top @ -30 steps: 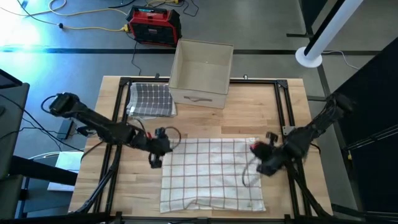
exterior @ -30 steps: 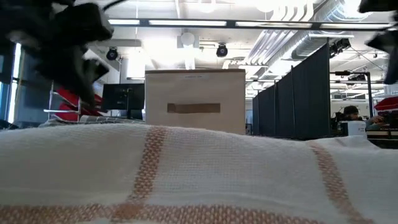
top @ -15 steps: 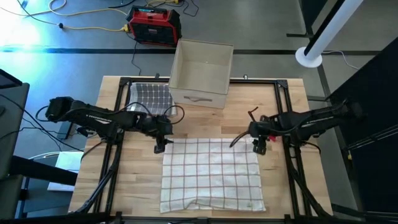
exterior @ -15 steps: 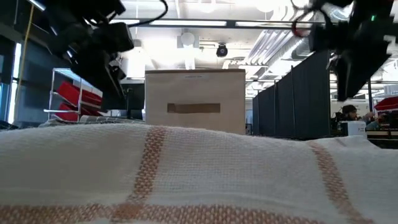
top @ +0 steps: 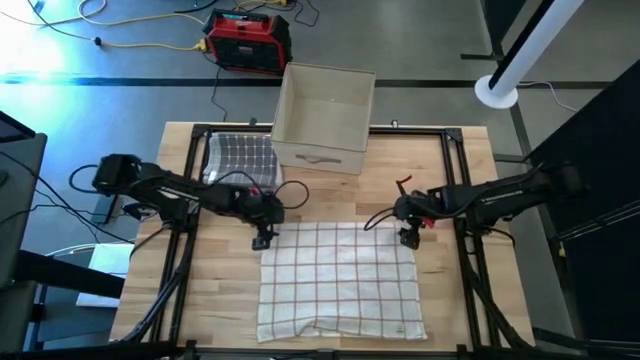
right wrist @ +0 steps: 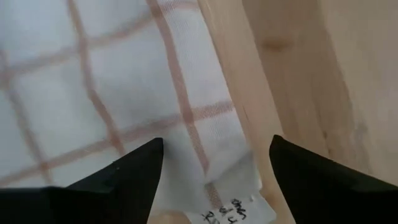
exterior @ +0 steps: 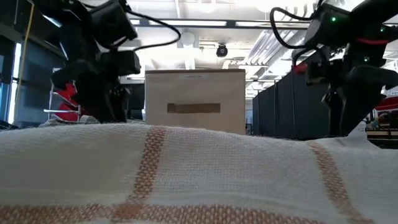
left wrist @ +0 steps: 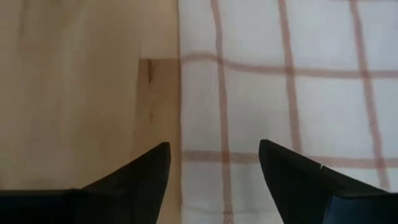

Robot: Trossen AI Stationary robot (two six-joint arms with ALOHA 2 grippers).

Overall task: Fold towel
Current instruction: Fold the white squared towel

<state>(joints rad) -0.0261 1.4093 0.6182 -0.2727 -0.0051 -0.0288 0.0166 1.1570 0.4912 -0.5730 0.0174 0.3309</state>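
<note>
A white towel point(top: 340, 280) with thin red checks lies spread flat on the wooden table's near middle; it fills the foreground of the low view point(exterior: 199, 174). My left gripper point(top: 263, 238) stands open over the towel's far left corner, its fingers pointing down on either side of the towel's left edge point(left wrist: 181, 124). My right gripper point(top: 408, 236) stands open over the far right corner, where a small written label point(right wrist: 239, 208) shows. Whether either gripper touches the cloth, I cannot tell.
A beige box point(top: 323, 115) with a handle slot stands at the table's far middle. A folded dark-checked cloth point(top: 243, 158) lies at the far left. Black frame rails point(top: 190, 200) run along both sides. Bare wood lies left and right of the towel.
Both grippers have opened. Both have moved from beside the towel's far edge toward its far corners, first toward the table's far edge, then down over the corners. The towel lies as before.
</note>
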